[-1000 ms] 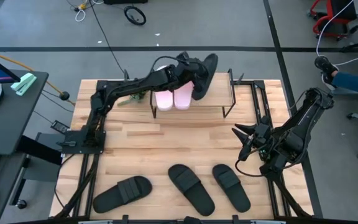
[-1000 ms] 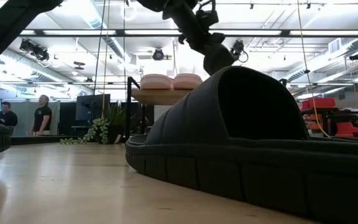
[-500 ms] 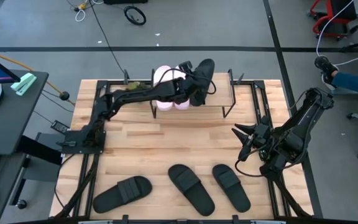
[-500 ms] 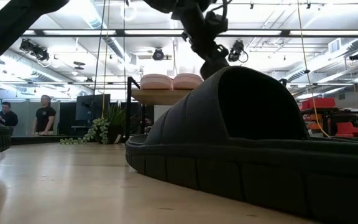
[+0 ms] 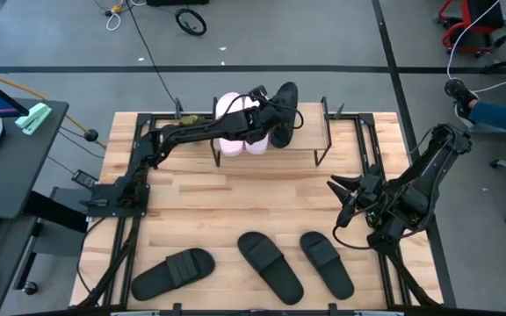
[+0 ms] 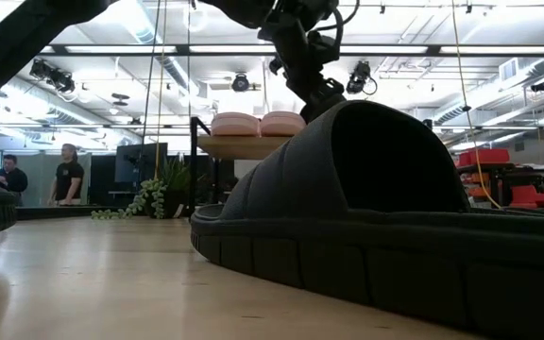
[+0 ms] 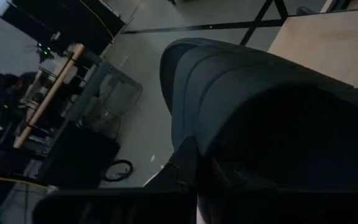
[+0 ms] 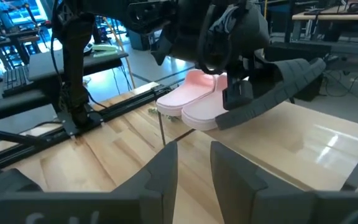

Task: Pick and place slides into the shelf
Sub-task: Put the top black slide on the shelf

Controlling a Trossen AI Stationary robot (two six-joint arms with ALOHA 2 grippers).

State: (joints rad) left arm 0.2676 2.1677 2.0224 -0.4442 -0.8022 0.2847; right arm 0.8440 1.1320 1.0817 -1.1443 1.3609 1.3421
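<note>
Now left gripper (image 5: 271, 118) clamped on black slide (image 5: 285, 112), above shelf (image 5: 301, 149)

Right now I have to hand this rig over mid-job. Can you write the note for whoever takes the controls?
Left gripper: over the shelf, jaws shut on a black slide, tilted, beside the pink pair, not yet set down.
Right gripper: waits over the table's right side, jaws open, holding nothing.
Done: two pink slides lie side by side on the shelf's left part.
Left: release the held slide next to them, then move the three black slides at the table's near edge: one at left, one in the middle, one at right.
</note>
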